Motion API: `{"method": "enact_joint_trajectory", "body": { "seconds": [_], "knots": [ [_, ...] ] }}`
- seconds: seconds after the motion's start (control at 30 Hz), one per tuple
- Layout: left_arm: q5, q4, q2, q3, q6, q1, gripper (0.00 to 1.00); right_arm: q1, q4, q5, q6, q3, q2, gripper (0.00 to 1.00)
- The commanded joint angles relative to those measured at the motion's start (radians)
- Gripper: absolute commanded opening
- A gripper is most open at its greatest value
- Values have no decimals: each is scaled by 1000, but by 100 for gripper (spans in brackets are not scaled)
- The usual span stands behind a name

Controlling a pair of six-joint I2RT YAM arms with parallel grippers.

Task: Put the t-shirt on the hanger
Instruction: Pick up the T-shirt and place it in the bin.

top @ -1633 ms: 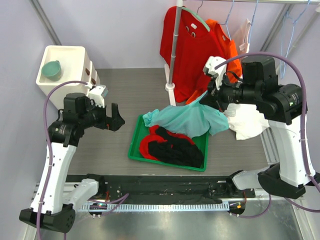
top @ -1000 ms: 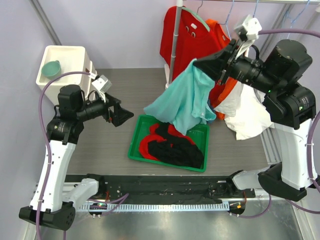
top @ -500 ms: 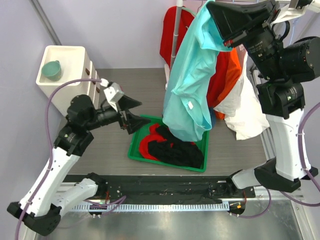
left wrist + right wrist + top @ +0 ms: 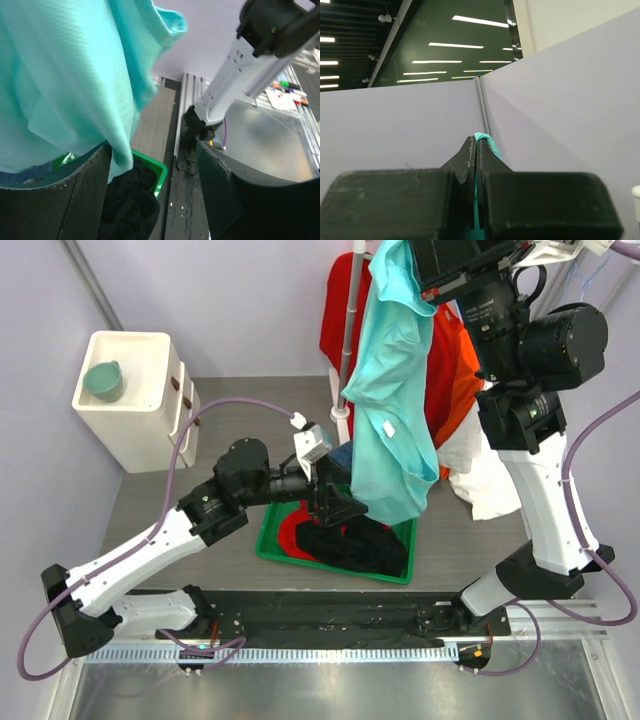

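Note:
The turquoise t-shirt (image 4: 390, 390) hangs full length from my right gripper (image 4: 418, 256), which is shut on a fold of its top edge at the top of the view. In the right wrist view the jaws (image 4: 476, 142) pinch turquoise cloth (image 4: 488, 143). My left gripper (image 4: 335, 502) is open beside the shirt's lower hem, above the green tray (image 4: 272, 540). In the left wrist view the shirt (image 4: 65, 75) hangs against the left finger (image 4: 85, 190), with nothing gripped. A thin pale-blue wire at the top right (image 4: 580, 270) may be the hanger; the right arm hides most of it.
The tray holds black (image 4: 360, 545) and red garments. Red and orange shirts (image 4: 375, 310) hang on the rack pole (image 4: 347, 360) behind the t-shirt. A white garment (image 4: 495, 480) hangs at the right. A white drawer unit (image 4: 130, 405) with a teal bowl (image 4: 103, 380) stands at the left.
My right gripper has lifted the t-shirt out of the tray to the top of the view, so it hangs free. My left arm has swung right to the shirt's lower hem.

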Motion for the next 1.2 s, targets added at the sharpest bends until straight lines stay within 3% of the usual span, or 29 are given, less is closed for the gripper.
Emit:
{"method": "enact_joint_trajectory", "body": {
  "seconds": [0.0,0.17,0.3,0.47,0.5,0.53,0.6,0.73,1.0,1.17],
  "knots": [
    [-201,93,-37,61,-12,-24,67,75,127,88,-138,32,-14,1],
    [-332,76,-55,52,-20,-26,57,131,173,204,-275,6,-4,1],
    [-358,80,-33,53,-27,-49,58,168,215,255,-339,9,25,1],
    [-400,132,11,76,-32,-61,69,224,238,263,-379,21,55,1],
    [-426,137,21,85,-30,-61,75,234,238,249,-379,20,57,1],
    [-452,149,28,108,-11,-61,92,241,235,242,-378,17,57,1],
    [-551,197,53,142,37,-61,100,266,221,223,-379,-9,51,1],
    [-686,281,58,210,170,-49,100,304,203,199,-434,-92,13,1],
    [-821,208,-42,202,305,-46,100,320,183,222,-482,-160,-21,1],
    [-848,249,-44,193,353,-33,100,321,134,96,-415,-187,-29,1]
  ]
}}
